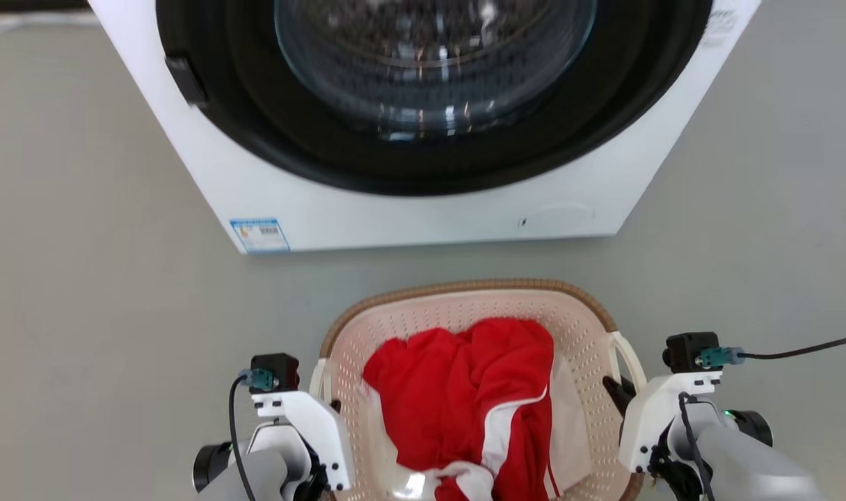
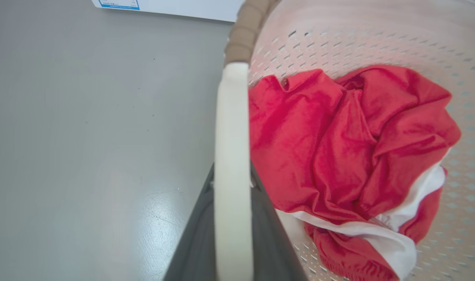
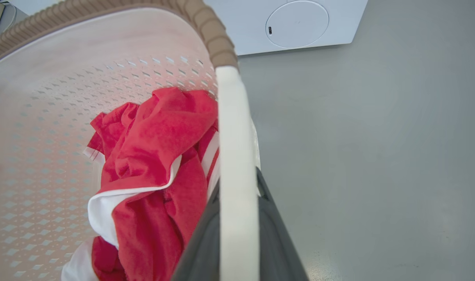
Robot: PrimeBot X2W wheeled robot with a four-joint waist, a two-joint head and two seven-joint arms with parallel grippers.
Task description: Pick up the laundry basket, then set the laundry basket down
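**Laundry basket** (image 1: 580,321): cream perforated plastic with a brown woven-look rim, sitting at 6 o'clock in the head view between the two grippers. Whether it is resting on the grey floor (image 1: 82,292) or hanging clear of it cannot be told.

**Contents:** a crumpled red garment with white trim (image 1: 465,390), lying in the basket's middle.

**Left gripper** (image 2: 232,181): showing at 7 o'clock in the head view. Its dark fingers (image 2: 194,242) are closing narrowly on either side of the left loop handle (image 2: 231,128), gripping it.

**Right gripper** (image 3: 237,183): showing at 4 o'clock in the head view. Its jaws are likewise pinching the right loop handle (image 3: 233,128) between them.

**Washing machine** (image 1: 430,212): a white front-loader with a dark-ringed glass door (image 1: 430,56), standing at 12 o'clock beyond the basket and apart from it. It is carrying a blue-edged label (image 1: 259,235) at its lower corner, toward 9 o'clock.
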